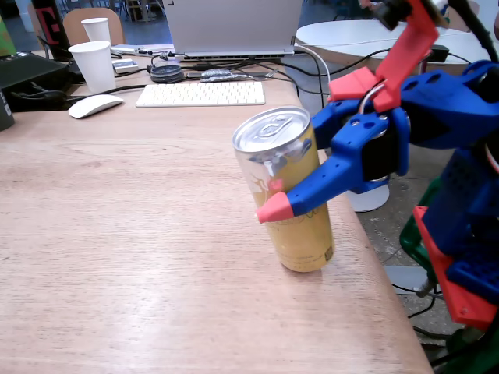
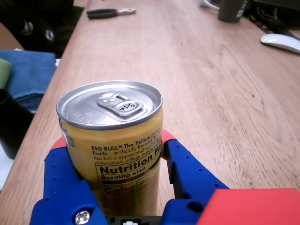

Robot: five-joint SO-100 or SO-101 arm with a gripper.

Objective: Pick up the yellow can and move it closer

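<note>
The yellow can (image 1: 300,226) stands near the right edge of the wooden table (image 1: 140,234) in the fixed view, silver top and pull tab facing up, its base seeming to rest on the wood. My blue gripper (image 1: 284,191) reaches in from the right, and one red-tipped finger (image 1: 274,209) lies across the can's front; the other finger is hidden behind it. From the wrist view, the can (image 2: 117,154) fills the space between both blue fingers of the gripper (image 2: 112,140), which press against its sides. The gripper is shut on the can.
At the back of the fixed view are two white paper cups (image 1: 95,66), a mouse (image 1: 95,105), a keyboard (image 1: 201,93) and a laptop (image 1: 234,27). The table edge (image 1: 366,241) runs just right of the can. Pliers (image 2: 110,12) and a dark cup (image 2: 231,9) lie far ahead in the wrist view.
</note>
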